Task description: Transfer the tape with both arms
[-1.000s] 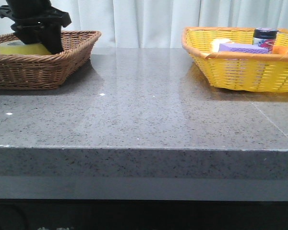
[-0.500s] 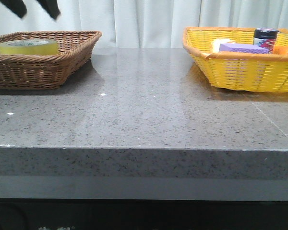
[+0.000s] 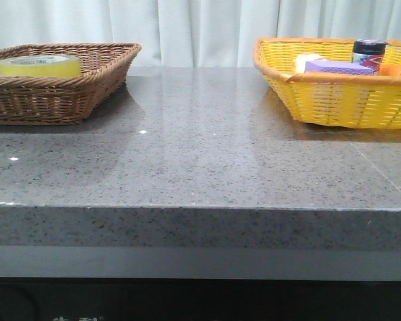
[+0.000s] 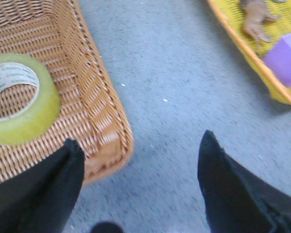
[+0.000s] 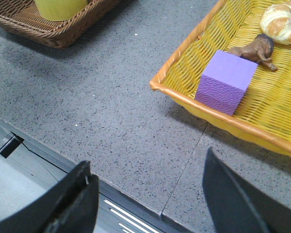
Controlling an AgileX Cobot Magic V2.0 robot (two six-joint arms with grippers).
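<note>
The tape point(image 3: 39, 65), a translucent yellow roll with a white core, lies flat in the brown wicker basket point(image 3: 87, 93) at the far left. It also shows in the left wrist view point(image 4: 19, 99) and, cut off by the frame, in the right wrist view point(image 5: 60, 8). My left gripper point(image 4: 140, 145) is open and empty, high above the basket's near corner and the counter. My right gripper point(image 5: 145, 167) is open and empty above the counter's front edge. Neither gripper shows in the front view.
A yellow basket point(image 3: 334, 100) at the far right holds a purple block point(image 5: 225, 81), a dark jar point(image 3: 368, 50), a bread roll point(image 5: 280, 17) and a small brown animal figure point(image 5: 254, 49). The grey stone counter point(image 3: 200, 154) lies between the baskets.
The left gripper stood in the brown basket at the tape a second ago, then rose open and left the front view. The tape stays lying in the basket.
</note>
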